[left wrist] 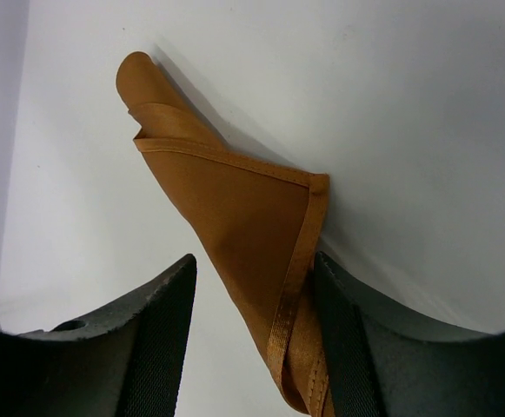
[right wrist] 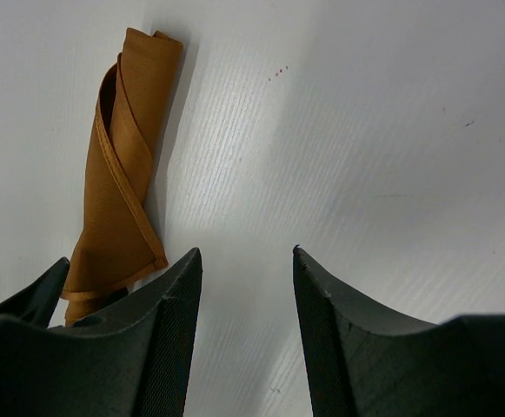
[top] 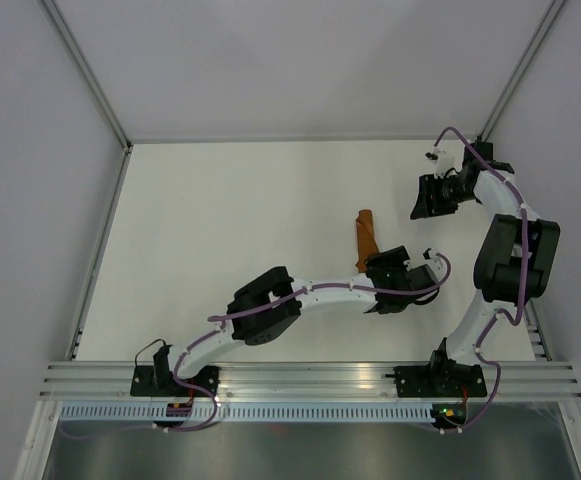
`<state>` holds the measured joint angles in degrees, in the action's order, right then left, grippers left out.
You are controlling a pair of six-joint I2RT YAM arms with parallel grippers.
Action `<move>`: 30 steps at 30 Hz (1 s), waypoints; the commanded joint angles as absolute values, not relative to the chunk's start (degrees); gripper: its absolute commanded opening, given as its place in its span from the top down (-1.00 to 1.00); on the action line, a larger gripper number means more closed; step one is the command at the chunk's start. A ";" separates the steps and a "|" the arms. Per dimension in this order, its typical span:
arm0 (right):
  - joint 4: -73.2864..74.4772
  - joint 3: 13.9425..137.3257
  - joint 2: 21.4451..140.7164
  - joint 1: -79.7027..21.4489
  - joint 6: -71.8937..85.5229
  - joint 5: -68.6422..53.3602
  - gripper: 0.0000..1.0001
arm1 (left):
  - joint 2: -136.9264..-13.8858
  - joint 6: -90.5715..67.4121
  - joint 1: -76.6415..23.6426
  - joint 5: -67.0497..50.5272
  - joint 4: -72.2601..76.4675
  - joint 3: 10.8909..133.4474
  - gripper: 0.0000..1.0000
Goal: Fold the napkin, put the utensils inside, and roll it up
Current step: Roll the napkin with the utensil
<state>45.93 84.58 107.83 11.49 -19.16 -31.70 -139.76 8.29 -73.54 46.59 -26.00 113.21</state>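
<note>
One napkin (top: 366, 240), white table (top: 220, 220), grey walls (top: 30, 150)

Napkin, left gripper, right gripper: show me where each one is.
napkin (left wrist: 235, 208), left wrist view, on the flat middle of the rolled cloth.
left gripper (left wrist: 252, 259), left wrist view, midway between its fingertips.
right gripper (right wrist: 245, 252), right wrist view, midway between its fingertips.

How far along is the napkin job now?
Done, it seems: the napkin lies rolled into a narrow bundle on the table. No utensils show; whether they are inside is hidden. In hand: the left tool stands open around the roll's near end; the right tool is open and empty. Left: probably only pulling the arms back.
</note>
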 commanded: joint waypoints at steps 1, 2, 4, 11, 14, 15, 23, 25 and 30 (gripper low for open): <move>46.32 85.43 107.75 12.30 -20.39 -34.10 -0.04 | -141.50 16.16 -74.27 49.83 -22.42 115.57 -0.24; 46.32 85.34 107.93 12.39 -20.56 -34.19 -0.04 | -141.68 16.61 -74.27 50.27 -22.24 115.58 -0.24; 46.58 85.34 108.10 12.57 -20.65 -34.45 -0.04 | -142.29 17.31 -74.27 50.45 -21.89 115.58 -0.24; 47.02 85.52 108.28 13.01 -21.01 -34.98 -0.03 | -143.17 17.49 -73.83 50.01 -21.45 115.22 -0.03; 47.11 85.52 108.19 13.18 -21.18 -34.98 -0.02 | -143.17 17.58 -73.56 49.66 -20.83 115.05 0.17; 47.11 85.52 108.37 13.18 -21.27 -34.98 -0.02 | -143.26 17.84 -73.30 49.48 -20.48 114.96 0.21; 47.46 85.78 108.63 13.62 -21.71 -35.16 0.01 | -141.42 13.90 -71.81 48.43 -19.60 114.26 0.80; 47.46 85.87 108.63 13.62 -21.80 -35.16 0.01 | -139.58 10.74 -71.11 47.99 -19.51 113.03 0.82; 48.08 86.31 108.98 13.62 -22.15 -35.33 0.01 | -134.39 2.66 -69.09 46.58 -18.11 108.12 0.83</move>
<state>47.57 84.58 107.94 13.34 -20.95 -33.45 -141.10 10.04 -70.72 47.46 -19.92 110.67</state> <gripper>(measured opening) 0.498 0.090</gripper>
